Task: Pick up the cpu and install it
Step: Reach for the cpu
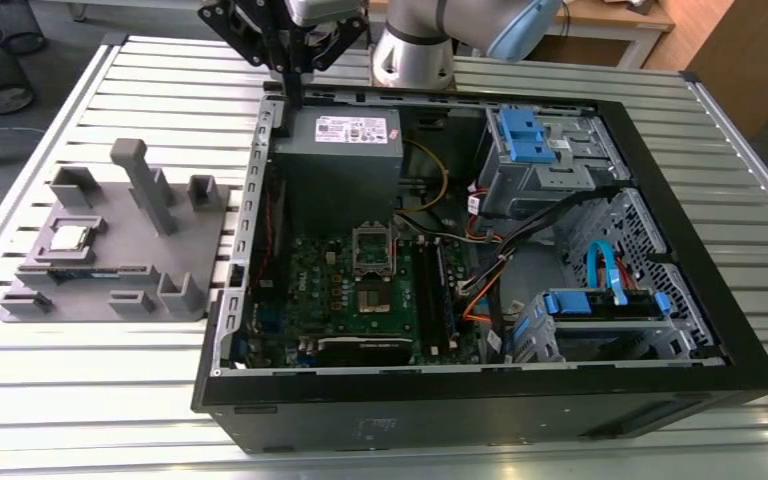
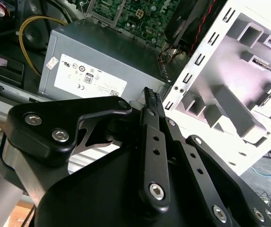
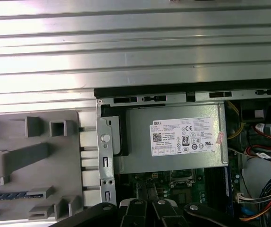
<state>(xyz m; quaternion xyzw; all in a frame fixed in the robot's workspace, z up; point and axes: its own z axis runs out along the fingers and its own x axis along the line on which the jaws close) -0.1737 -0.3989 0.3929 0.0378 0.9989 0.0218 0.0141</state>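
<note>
gripper [image 1: 287, 100]: jaws drawn together, nothing held; poised above the case wall [image 1: 267, 150], beside the power supply [image 1: 337, 135].
cpu [image 1: 68, 238]: well apart from the jaws and lower, beyond the case wall, seated on the grey fixture plate [image 1: 124, 250].
appearance: small flat square, shiny silver top.
hazard: probable snag on the fixture posts [image 1: 141, 178] standing near the chip; thin edges, so a likely slip or tilt in a pinch.
</note>
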